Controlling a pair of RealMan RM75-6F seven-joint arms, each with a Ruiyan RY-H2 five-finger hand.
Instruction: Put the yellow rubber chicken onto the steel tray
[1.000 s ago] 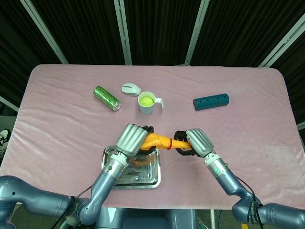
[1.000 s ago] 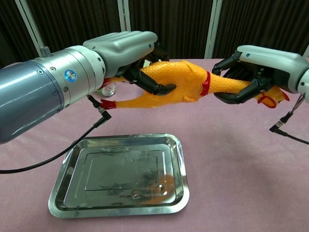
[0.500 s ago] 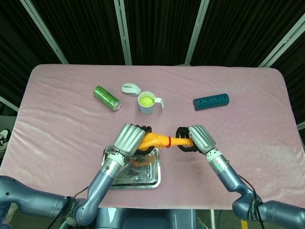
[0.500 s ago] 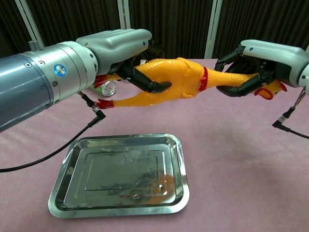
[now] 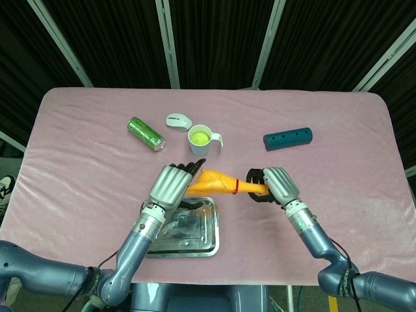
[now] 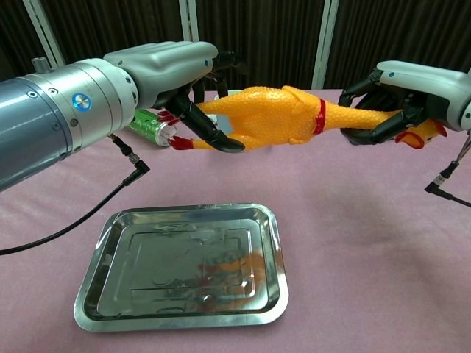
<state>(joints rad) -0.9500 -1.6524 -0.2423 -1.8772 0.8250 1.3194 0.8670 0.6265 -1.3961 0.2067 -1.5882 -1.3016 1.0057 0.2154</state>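
The yellow rubber chicken (image 5: 218,182) (image 6: 276,118) hangs level in the air above the far right corner of the steel tray (image 5: 214,224) (image 6: 169,265). My right hand (image 5: 276,185) (image 6: 412,81) grips it by the neck, just past the red collar, and the head sticks out beyond that hand. At the chicken's tail end my left hand (image 5: 170,185) (image 6: 162,66) has its fingers stretched apart. One dark finger curves under the rear by the red feet without closing. The tray lies flat on the pink cloth with nothing in it.
A green can (image 5: 145,133) (image 6: 151,126) lies at the back left. Beside it are a white mouse (image 5: 177,120) and a white mug (image 5: 201,140) with green contents. A teal cylinder (image 5: 288,138) lies at the back right. Thin black cables hang from both wrists.
My left hand has let go of the chicken's body and spread its fingers. The chicken has shifted right and slightly up in my right hand's grip.
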